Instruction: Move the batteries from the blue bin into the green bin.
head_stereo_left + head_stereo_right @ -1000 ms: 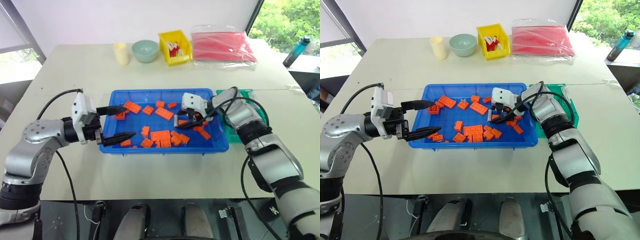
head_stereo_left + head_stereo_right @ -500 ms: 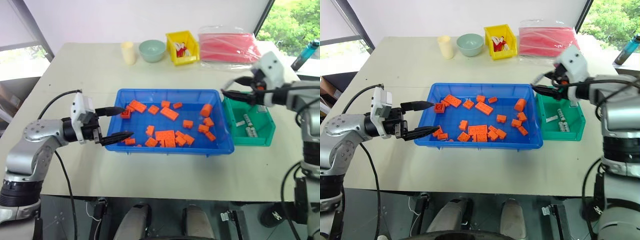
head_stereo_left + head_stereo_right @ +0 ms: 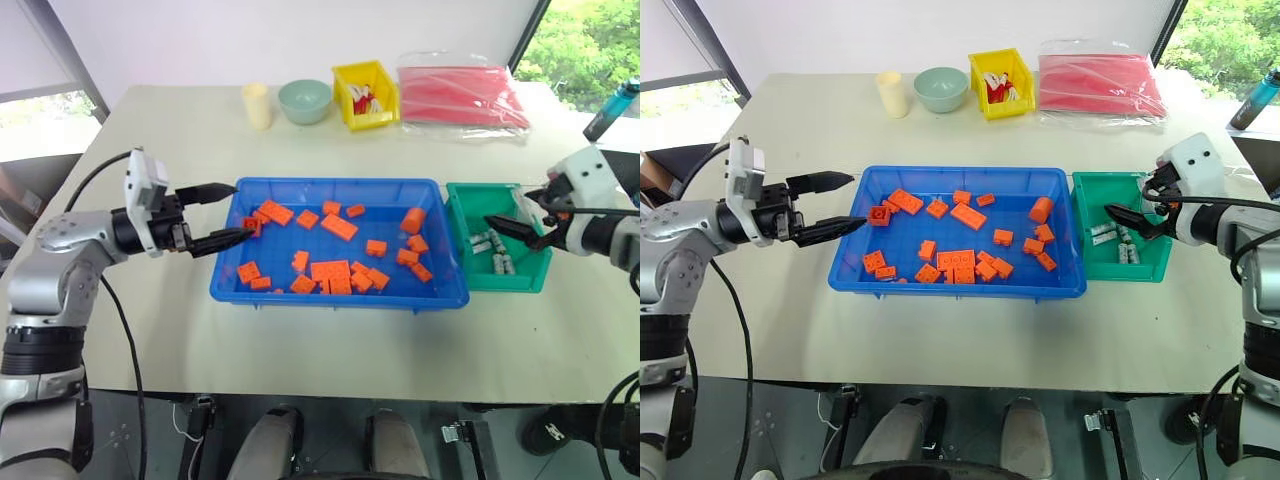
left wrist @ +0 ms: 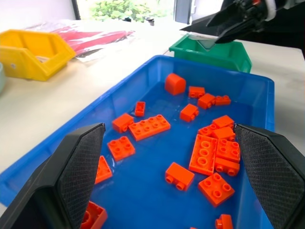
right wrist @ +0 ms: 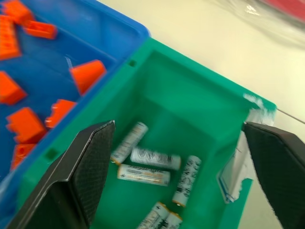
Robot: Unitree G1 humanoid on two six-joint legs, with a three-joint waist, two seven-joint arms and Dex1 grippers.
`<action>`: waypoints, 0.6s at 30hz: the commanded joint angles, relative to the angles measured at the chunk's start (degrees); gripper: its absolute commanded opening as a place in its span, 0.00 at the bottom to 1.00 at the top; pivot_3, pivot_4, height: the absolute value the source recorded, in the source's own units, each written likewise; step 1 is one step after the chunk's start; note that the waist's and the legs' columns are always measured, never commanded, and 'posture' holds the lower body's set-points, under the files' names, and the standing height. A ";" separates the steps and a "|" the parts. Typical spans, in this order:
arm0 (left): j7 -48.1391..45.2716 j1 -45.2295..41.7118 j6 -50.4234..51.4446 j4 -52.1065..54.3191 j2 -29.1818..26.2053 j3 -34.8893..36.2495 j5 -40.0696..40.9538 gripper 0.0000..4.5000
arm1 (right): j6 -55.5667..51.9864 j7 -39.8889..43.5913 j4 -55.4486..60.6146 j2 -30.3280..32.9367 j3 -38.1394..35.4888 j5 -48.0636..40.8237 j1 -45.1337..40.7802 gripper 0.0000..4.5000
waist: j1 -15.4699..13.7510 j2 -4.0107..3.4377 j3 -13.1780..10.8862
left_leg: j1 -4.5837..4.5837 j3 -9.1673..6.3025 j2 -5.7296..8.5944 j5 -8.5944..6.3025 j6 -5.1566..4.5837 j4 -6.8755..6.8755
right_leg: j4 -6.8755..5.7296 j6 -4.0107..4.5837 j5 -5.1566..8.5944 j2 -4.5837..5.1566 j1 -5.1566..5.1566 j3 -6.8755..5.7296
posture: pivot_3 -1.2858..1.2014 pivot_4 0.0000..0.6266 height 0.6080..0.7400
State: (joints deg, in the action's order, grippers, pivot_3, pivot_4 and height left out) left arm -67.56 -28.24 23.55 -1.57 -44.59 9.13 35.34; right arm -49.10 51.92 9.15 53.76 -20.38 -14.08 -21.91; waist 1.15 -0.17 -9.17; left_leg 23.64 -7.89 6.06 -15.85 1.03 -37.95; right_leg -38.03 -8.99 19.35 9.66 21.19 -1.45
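The blue bin sits in the middle of the table. It has lots of orange bricks in it, and I can't see any batteries among them. The green bin is right beside the blue bin, touching its side at 3 o'clock. The batteries are lying on the bottom of the green bin, about six of them, close together. The right gripper hangs over the green bin, coming in from 3 o'clock. Its two black fingers are spread wide apart and nothing is between them. The left gripper is at the blue bin's 9 o'clock side, pointing across toward the bricks. Its fingers are also spread apart and it holds nothing. One fingertip is near an orange brick by the bin's far corner, but I can't tell if it touches. At 12 o'clock, far back on the table, stand a pale cup, a light green bowl, a yellow bin and a red bag.
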 commanded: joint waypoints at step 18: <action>-5.83 -0.69 -6.30 -10.10 -11.18 7.96 -3.54 1.00 | 38.98 29.96 -35.61 15.53 -5.74 -5.08 6.56 0.99 | 1.44 0.01 -0.02 | -0.20 0.00 -0.08 0.00 -0.01 0.05 | 0.11 -0.01 0.01 -0.06 -0.21 -0.06 | 0.52 0.24 0.98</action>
